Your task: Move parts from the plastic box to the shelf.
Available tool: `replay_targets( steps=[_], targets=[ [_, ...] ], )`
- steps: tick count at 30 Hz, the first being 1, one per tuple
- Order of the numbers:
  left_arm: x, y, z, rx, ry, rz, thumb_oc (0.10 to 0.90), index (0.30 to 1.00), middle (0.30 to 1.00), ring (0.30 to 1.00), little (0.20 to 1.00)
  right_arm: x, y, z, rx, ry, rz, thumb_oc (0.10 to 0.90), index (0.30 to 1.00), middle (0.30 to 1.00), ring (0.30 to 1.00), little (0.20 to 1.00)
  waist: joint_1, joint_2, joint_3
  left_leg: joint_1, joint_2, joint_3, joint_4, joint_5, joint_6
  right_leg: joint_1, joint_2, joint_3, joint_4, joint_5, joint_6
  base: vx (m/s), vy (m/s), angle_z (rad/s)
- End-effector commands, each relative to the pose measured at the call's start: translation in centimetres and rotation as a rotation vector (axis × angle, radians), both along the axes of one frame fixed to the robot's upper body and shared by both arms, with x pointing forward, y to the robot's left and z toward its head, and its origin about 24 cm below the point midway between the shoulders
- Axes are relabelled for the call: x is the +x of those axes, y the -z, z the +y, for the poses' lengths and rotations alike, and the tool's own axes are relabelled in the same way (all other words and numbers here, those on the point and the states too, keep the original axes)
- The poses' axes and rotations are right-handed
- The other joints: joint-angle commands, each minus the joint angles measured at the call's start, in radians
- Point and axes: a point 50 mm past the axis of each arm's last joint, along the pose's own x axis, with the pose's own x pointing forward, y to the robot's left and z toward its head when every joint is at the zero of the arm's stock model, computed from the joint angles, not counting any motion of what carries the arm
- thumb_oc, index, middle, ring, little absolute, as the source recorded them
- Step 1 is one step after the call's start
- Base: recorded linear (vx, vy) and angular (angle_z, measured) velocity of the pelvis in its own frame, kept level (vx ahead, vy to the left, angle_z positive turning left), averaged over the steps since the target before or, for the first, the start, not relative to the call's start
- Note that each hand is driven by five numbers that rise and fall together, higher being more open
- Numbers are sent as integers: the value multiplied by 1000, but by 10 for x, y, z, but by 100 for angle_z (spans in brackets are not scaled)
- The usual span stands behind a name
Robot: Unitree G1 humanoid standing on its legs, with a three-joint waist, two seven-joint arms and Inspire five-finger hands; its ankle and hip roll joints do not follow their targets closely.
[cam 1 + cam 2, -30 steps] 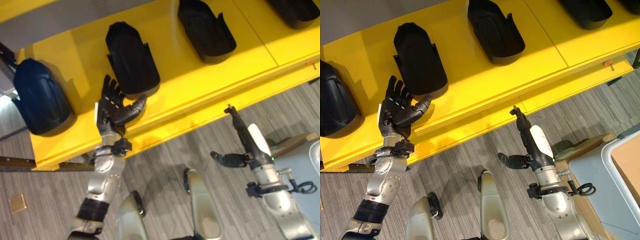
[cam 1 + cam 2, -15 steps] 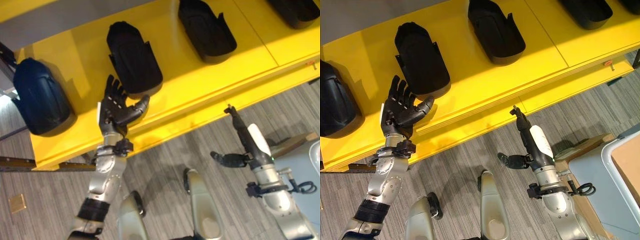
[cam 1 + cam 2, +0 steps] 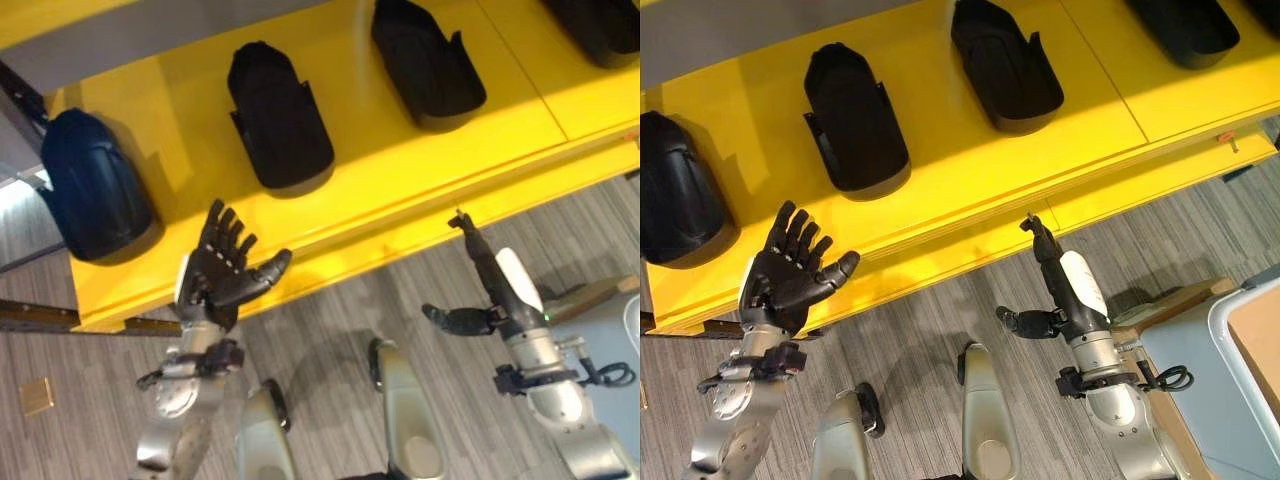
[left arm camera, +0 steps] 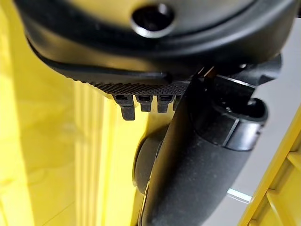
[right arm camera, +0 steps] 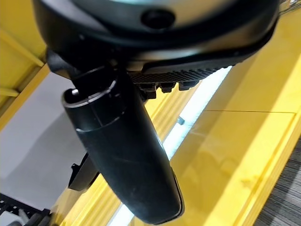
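Carpet (image 3: 330, 320), grey and striped, runs along the near side under both arms. Over it on the left, the left hand (image 3: 222, 272) is spread wide, fingers straight and thumb out, holding nothing, its fingers reaching over the shelf's front edge. On the right, the right hand (image 3: 487, 285) stands edge-on with straight fingers pointing at the shelf lip and its thumb stuck out to the left, also empty. At the near right corner sits the pale rim of a plastic box (image 3: 1245, 330); I can't make out what is in it. Beyond the hands lies the yellow shelf (image 3: 400, 160), and the black parts rest on it in a row, well apart: a rounded one (image 3: 95, 190) at the far left, a second (image 3: 280, 115) just beyond the left hand, a third (image 3: 428, 62) farther right, and another (image 3: 1185, 28) cut off at the top right.
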Motion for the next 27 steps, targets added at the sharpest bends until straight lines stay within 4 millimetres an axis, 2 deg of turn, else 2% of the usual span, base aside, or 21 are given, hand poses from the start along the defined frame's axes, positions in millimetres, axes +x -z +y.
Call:
replay_targets(
  steps=[1, 3, 5, 6, 7, 9, 11, 12, 13, 14, 16, 17, 19, 20, 21, 27],
  targets=[
    [0, -46, 0, 103, 46, -249, 900, 1000, 1000, 1000, 1000, -7, -49, 10, 9, -100, -261, 900, 1000, 1000, 1000, 1000, 3, -23, -70, -19, 41, -80, -25, 78, -6, 85, -102, 48, -116, 102, 89, 21, 7, 15],
    [-4, -49, 0, 157, 39, -262, 900, 1000, 1000, 1000, 1000, -6, -49, 10, -3, -111, -258, 900, 1000, 1000, 1000, 1000, 9, -23, -72, -12, 39, -84, -31, 79, -6, 97, -106, 42, -118, 101, 90, 20, 5, 19],
    [-12, -56, 6, 339, -38, -302, 900, 1000, 1000, 1000, 1000, -6, -51, 12, -8, -126, -270, 900, 1000, 1000, 1000, 1000, 23, -23, -75, -4, 33, -90, -41, 81, -5, 113, -111, 31, -124, 100, 89, 9, 0, 21],
    [-12, -56, 6, 339, -38, -302, 900, 1000, 1000, 1000, 1000, -6, -51, 12, -8, -126, -270, 900, 1000, 1000, 1000, 1000, 23, -23, -75, -4, 33, -90, -41, 81, -5, 113, -111, 31, -124, 100, 89, 0, -4, 5],
    [-15, -59, 12, 572, -125, -323, 900, 1000, 1000, 1000, 1000, -5, -51, 12, -12, -138, -270, 900, 1000, 1000, 1000, 1000, 30, -22, -75, 2, 29, -93, -48, 82, -5, 124, -114, 24, -127, 97, 91, 3, -3, 4],
    [-18, -60, 18, 828, -231, -339, 900, 1000, 1000, 1000, 1000, -3, -52, 14, -21, -152, -276, 900, 1000, 1000, 1000, 1000, 43, -22, -81, 9, 26, -98, -61, 88, -5, 133, -121, 16, -132, 99, 93, -3, -1, 5],
    [-18, -56, 22, 846, -267, -326, 900, 1000, 1000, 1000, 1000, -1, -52, 15, -15, -158, -278, 900, 1000, 1000, 1000, 1000, 47, -22, -84, 9, 24, -100, -69, 94, -5, 134, -123, 15, -138, 102, 92, -10, 1, 17],
    [-18, -56, 26, 938, -311, -326, 900, 1000, 1000, 1000, 1000, -1, -53, 16, -14, -164, -283, 900, 1000, 1000, 1000, 1000, 48, -23, -86, 9, 23, -100, -72, 97, -5, 138, -125, 11, -140, 103, 92, -7, 1, 20],
    [-18, -56, 26, 939, -311, -326, 900, 1000, 1000, 1000, 1000, -1, -53, 16, -14, -164, -283, 900, 1000, 1000, 1000, 1000, 47, -24, -85, 9, 22, -101, -73, 97, -5, 139, -125, 10, -141, 103, 92, 4, 4, 13],
    [-19, -58, 36, 1176, -424, -343, 900, 1000, 1000, 1000, 1000, 1, -54, 15, -14, -160, -297, 900, 1000, 1000, 1000, 1000, 58, -23, -93, 10, 20, -106, -80, 101, -6, 144, -127, 6, -149, 102, 95, 8, 6, 6],
    [-20, -60, 41, 1308, -500, -369, 900, 1000, 1000, 1000, 1000, 1, -54, 17, -11, -171, -300, 900, 1000, 1000, 1000, 1000, 61, -26, -97, 12, 19, -108, -84, 102, -6, 148, -128, 0, -151, 102, 96, 0, 0, 0],
    [-19, -59, 41, 1314, -506, -371, 900, 1000, 1000, 1000, 1000, 2, -54, 17, -10, -173, -300, 900, 1000, 1000, 1000, 1000, 60, -27, -97, 12, 19, -108, -84, 102, -6, 148, -129, 0, -151, 101, 96, 0, 0, 0],
    [-18, -60, 47, 1502, -559, -374, 900, 1000, 1000, 1000, 1000, 3, -54, 17, -2, -172, -295, 900, 1000, 1000, 1000, 1000, 63, -28, -102, 12, 19, -110, -83, 102, -6, 148, -131, -1, -151, 98, 96, 3, 8, 2],
    [-18, -60, 47, 1502, -559, -374, 900, 1000, 1000, 1000, 1000, 3, -54, 17, -2, -172, -295, 900, 1000, 1000, 1000, 1000, 63, -28, -102, 12, 19, -110, -83, 102, -6, 148, -131, -1, -151, 98, 96, 0, 0, 0],
    [-18, -59, 52, 1617, -604, -376, 900, 1000, 1000, 1000, 1000, 5, -54, 17, 4, -177, -293, 900, 1000, 1000, 1000, 1000, 64, -31, -107, 11, 19, -110, -82, 98, -6, 148, -130, 2, -151, 95, 97, 0, 0, 0],
    [-14, -53, 56, 1700, -617, -343, 900, 1000, 1000, 1000, 1000, 7, -55, 19, 11, -178, -294, 900, 1000, 1000, 1000, 1000, 65, -38, -111, 7, 18, -108, -77, 95, -6, 145, -127, 5, -151, 92, 97, 0, 0, 0]
  ],
)
